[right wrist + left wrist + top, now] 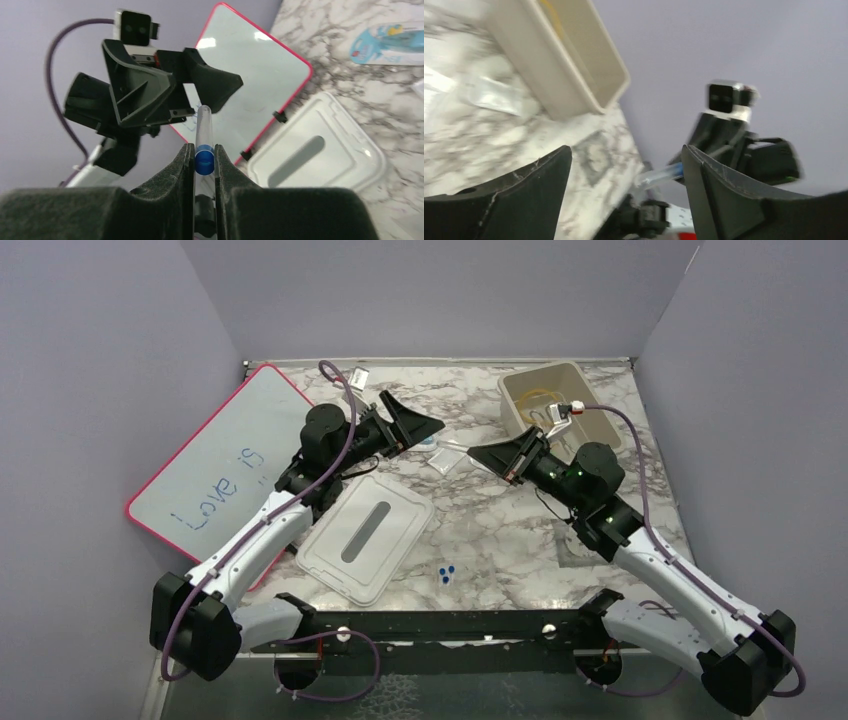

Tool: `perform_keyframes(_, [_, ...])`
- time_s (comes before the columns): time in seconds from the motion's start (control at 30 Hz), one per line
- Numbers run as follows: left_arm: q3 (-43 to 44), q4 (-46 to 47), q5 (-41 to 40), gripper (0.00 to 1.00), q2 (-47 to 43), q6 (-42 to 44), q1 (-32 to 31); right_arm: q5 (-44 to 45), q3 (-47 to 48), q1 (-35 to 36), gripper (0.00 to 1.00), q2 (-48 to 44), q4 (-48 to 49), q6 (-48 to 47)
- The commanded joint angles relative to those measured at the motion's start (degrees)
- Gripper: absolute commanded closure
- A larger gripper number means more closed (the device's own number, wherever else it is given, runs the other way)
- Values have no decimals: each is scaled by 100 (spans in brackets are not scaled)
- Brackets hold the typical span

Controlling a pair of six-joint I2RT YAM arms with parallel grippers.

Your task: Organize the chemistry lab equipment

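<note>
My right gripper (pixel 204 149) is shut on a clear tube (pixel 204 122) with a blue cap and holds it above the table, pointing at the left gripper. In the top view the right gripper (pixel 490 455) hangs over the table's middle. My left gripper (pixel 415 418) is open and empty, facing it a short way off. In the left wrist view the left gripper (pixel 626 155) frames the tube (pixel 664 175), which is beyond its fingertips. Amber tubing (pixel 540 398) lies in the beige bin (pixel 520 380) at the back right. I cannot make out the forceps or the green stick.
A white bin lid (pixel 365 535) lies at centre left. A red-edged whiteboard (pixel 215 470) lies at the left. A clear plastic packet (pixel 445 455) lies under the grippers. Small blue pieces (pixel 446 572) sit near the front. A blue package (pixel 390 42) lies on the table.
</note>
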Motion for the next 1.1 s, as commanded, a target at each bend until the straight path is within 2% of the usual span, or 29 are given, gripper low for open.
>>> perform_keyframes(0.0, [517, -2190, -1328, 16, -371, 2255, 145, 73, 936, -14, 85, 111, -3219, -1786])
perform_keyframes(0.07, [634, -2736, -1851, 15, -439, 2926, 154, 375, 1363, -15, 84, 345, -4393, -2360])
perform_keyframes(0.17, [717, -3312, -2464, 14, -465, 3632, 164, 562, 1809, -11, 85, 617, -5497, -3000])
perform_keyframes(0.3, [771, -3669, -2972, 14, -420, 4208, 164, 783, 2097, 48, 86, 757, -6278, -3411])
perform_keyframes(0.47, [868, -3814, -3444, 14, -210, 4575, 173, 1606, 2252, 514, 84, 1013, -7162, -3299])
perform_keyframes(0.7, [840, -3835, -3555, 13, 18, 4648, 233, 2554, 2403, 2053, 82, 1447, -7948, -2623])
perform_keyframes(1.07, [759, -3801, -3511, 13, 86, 4645, 311, 2612, 2794, 3513, 81, 2119, -7924, -2248])
